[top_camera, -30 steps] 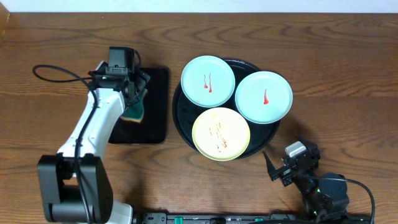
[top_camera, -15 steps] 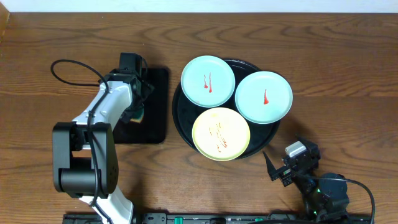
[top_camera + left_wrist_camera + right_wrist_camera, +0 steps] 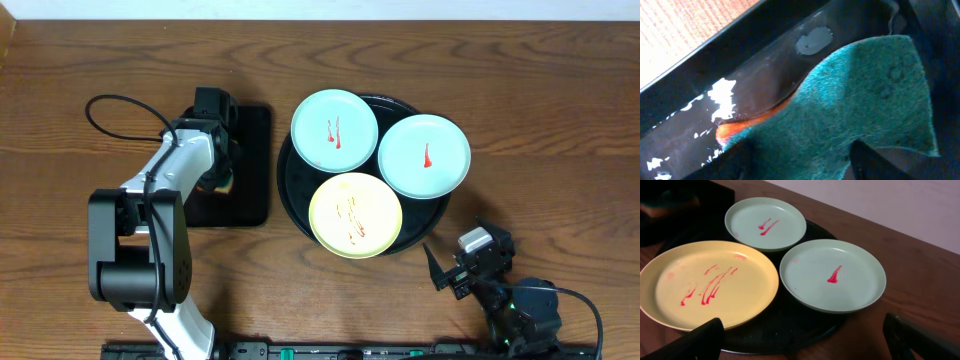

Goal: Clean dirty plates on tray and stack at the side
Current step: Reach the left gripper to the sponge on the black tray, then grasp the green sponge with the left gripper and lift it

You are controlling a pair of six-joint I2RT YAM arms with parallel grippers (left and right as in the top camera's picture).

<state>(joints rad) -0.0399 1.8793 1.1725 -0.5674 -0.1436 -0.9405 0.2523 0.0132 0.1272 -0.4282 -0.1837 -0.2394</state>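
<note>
Three plates lie on the round black tray (image 3: 290, 187). A mint-blue plate (image 3: 334, 130) at the back left has two red streaks. A mint-blue plate (image 3: 424, 154) at the right has one streak. A yellow plate (image 3: 355, 214) at the front has several streaks. All three show in the right wrist view: yellow (image 3: 710, 285), mint (image 3: 765, 224), mint (image 3: 832, 275). My left gripper (image 3: 222, 168) is open and low over a green-and-orange sponge (image 3: 860, 95), a finger on either side (image 3: 800, 157). My right gripper (image 3: 448, 270) is open and empty, in front of the round tray (image 3: 802, 327).
The sponge lies in a smaller rectangular black tray (image 3: 255, 165), left of the round tray. Its raised rim (image 3: 700, 65) shows in the left wrist view. Brown wood tabletop (image 3: 540, 120) lies to the right of and behind the round tray.
My left arm has swung in and lowered its gripper down onto the sponge in the rectangular tray. The plates and my right arm have not moved.
</note>
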